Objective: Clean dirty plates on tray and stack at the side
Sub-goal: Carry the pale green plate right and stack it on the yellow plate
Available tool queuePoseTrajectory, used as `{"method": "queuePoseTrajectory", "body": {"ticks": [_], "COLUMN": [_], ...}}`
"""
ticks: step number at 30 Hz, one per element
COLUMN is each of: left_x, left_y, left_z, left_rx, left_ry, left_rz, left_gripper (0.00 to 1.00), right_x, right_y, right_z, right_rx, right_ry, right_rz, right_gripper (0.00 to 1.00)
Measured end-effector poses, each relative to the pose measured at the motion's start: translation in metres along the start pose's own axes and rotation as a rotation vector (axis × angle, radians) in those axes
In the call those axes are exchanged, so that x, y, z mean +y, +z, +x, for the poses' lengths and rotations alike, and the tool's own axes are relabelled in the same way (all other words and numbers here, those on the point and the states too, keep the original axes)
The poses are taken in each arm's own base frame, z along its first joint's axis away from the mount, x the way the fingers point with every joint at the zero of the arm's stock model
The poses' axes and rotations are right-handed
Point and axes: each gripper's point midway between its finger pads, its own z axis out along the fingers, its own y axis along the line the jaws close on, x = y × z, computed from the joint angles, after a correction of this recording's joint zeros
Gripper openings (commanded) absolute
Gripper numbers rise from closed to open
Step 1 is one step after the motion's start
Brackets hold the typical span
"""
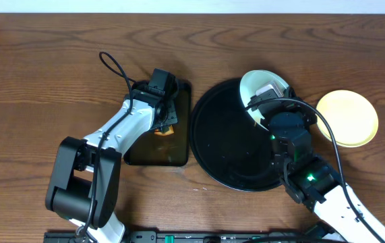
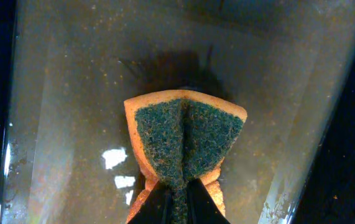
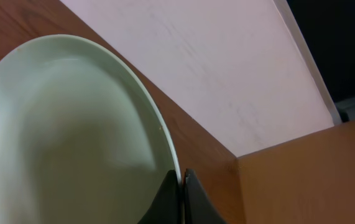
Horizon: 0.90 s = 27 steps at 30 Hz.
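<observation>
My right gripper [image 1: 265, 101] [image 3: 180, 186] is shut on the rim of a pale mint plate [image 1: 256, 84] [image 3: 65, 137] and holds it tilted above the far right edge of the round black tray [image 1: 229, 138]. A pale yellow plate [image 1: 347, 118] lies on the table to the right of the tray. My left gripper [image 1: 165, 118] [image 2: 177, 199] is shut on an orange sponge with a green scouring face [image 2: 186, 140] [image 1: 165, 129], pressed down in the rectangular black tray [image 1: 158, 154]. A third plate is not in view.
The rectangular tray [image 2: 53, 93] holds shallow murky water with specks. The right arm's cable [image 1: 327, 131] arcs over the yellow plate's left edge. A pale wall [image 3: 227, 74] stands behind the table's far edge.
</observation>
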Motion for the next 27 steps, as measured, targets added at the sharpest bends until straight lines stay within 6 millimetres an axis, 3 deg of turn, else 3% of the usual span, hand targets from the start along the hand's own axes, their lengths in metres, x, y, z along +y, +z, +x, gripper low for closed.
{"method": "queuePoseTrajectory", "body": {"ticks": [6,10,17,20,27], "left_x": [0.000,0.001,0.003,-0.003,-0.011], "left_y": [0.000,0.000,0.002,0.002,0.004], "left_z": [0.000,0.001,0.006,0.010,0.015], "left_rx": [0.002,0.005,0.019,0.039,0.048], "left_ry": [0.019,0.022,0.040,0.124,0.289], "left_rz": [-0.001,-0.003,-0.007,0.031,0.090], "left_gripper": [0.08,0.08,0.08,0.08,0.07], "right_x": [-0.001,-0.006,-0.012,-0.014,-0.036], "right_y": [0.001,0.009,0.036,0.049,0.060], "right_z": [0.005,0.025,0.118,0.154,0.201], "right_rx": [0.018,0.092,0.393,0.491,0.557], "right_ry": [0.036,0.143,0.515,0.707,1.021], "right_rz": [0.007,0.024,0.077,0.076,0.095], "right_gripper": [0.01,0.01,0.01,0.01,0.01]}}
